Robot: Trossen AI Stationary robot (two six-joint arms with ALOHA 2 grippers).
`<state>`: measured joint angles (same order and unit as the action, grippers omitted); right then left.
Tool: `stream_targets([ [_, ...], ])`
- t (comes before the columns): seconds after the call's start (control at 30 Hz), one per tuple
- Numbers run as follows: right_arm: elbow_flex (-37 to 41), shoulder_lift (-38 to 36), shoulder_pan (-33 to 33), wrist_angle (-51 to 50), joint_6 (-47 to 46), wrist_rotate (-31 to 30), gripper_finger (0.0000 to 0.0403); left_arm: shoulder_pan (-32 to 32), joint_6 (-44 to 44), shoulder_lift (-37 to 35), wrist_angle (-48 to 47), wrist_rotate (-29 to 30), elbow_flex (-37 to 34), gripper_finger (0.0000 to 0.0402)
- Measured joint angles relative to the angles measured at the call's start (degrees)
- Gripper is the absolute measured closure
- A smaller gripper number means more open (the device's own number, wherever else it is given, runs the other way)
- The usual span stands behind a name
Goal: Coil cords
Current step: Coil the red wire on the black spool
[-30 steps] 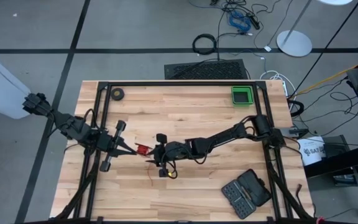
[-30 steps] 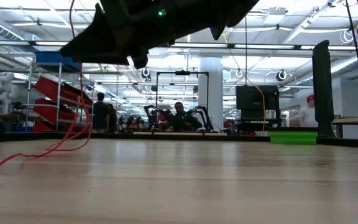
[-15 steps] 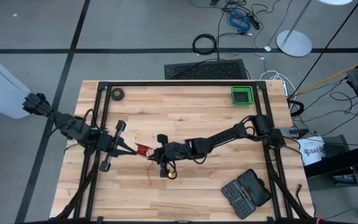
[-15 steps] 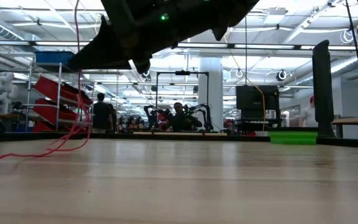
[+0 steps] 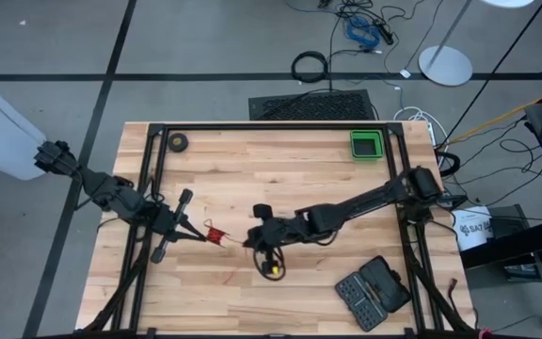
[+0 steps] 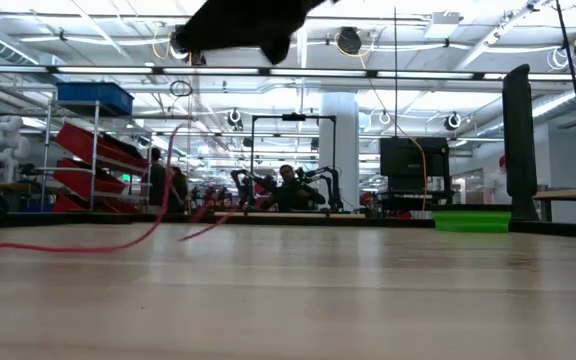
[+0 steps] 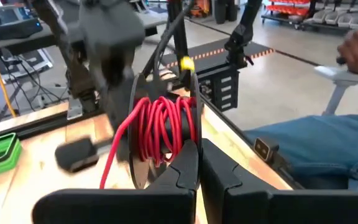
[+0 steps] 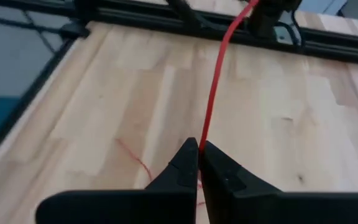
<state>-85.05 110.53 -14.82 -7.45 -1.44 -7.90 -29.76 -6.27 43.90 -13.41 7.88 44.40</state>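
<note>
— Left gripper (image 7: 199, 163) pinching the cords (image 7: 165, 124) — red loops on a dark spool, held above the table (image 5: 280, 169) near its middle.

— Right gripper (image 8: 199, 155) clamping the loose red strand just beside it. Probably mid-winding — keeping the strand taut, feeding evenly, avoiding slack sliding off the spool's edge.

table (image 5: 290, 179): pale wood planks, smooth, low sheen
cords (image 7: 163, 127): glossy red plastic-coated wire
left gripper (image 7: 197, 169): matt black plastic fingers
right gripper (image 8: 199, 163): matt black plastic fingers
tray (image 5: 366, 144): green plastic, smooth
table frame (image 5: 271, 126): black metal bars
</note>
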Motion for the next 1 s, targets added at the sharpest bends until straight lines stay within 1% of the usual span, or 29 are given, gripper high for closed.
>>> stream_targets([
  [0.1,0.0,-2.5,-1.9,-3.9,-1.3,0.1,0.0402,0.0,-0.5,0.6,-0.1,0.0,0.0,0.0395],
  [0.23,0.0,-5.6,-4.7,-11.1,-5.1,0.2,0.0403,0.0,-0.5,1.1,-0.1,1.8,0.0,0.0395],
  [0.33,0.0,-7.6,-7.0,-14.5,-7.3,-0.6,0.0403,0.0,-0.5,1.1,-0.3,2.8,0.0,0.0395],
  [0.47,0.0,-9.7,-9.5,-16.1,-8.3,-3.7,0.0403,0.1,-0.5,1.1,-1.2,3.4,0.0,0.0395],
  [0.63,0.0,-11.5,-11.5,-16.0,-8.4,-6.0,0.0403,0.1,-0.5,1.1,-1.1,6.6,0.0,0.0395],
  [0.7,-0.1,-11.7,-11.9,-15.8,-8.4,-7.6,0.0403,0.1,-0.5,1.1,-0.8,6.5,0.0,0.0395],
  [0.83,-0.1,-11.7,-11.6,-16.9,-8.4,-9.8,0.0403,0.1,-1.8,1.2,1.6,0.2,0.0,0.0395],
  [1.0,-0.1,-10.2,-8.8,-17.1,-8.4,-10.3,0.0403,0.1,-4.1,2.3,9.3,-8.7,0.0,0.0395],
])
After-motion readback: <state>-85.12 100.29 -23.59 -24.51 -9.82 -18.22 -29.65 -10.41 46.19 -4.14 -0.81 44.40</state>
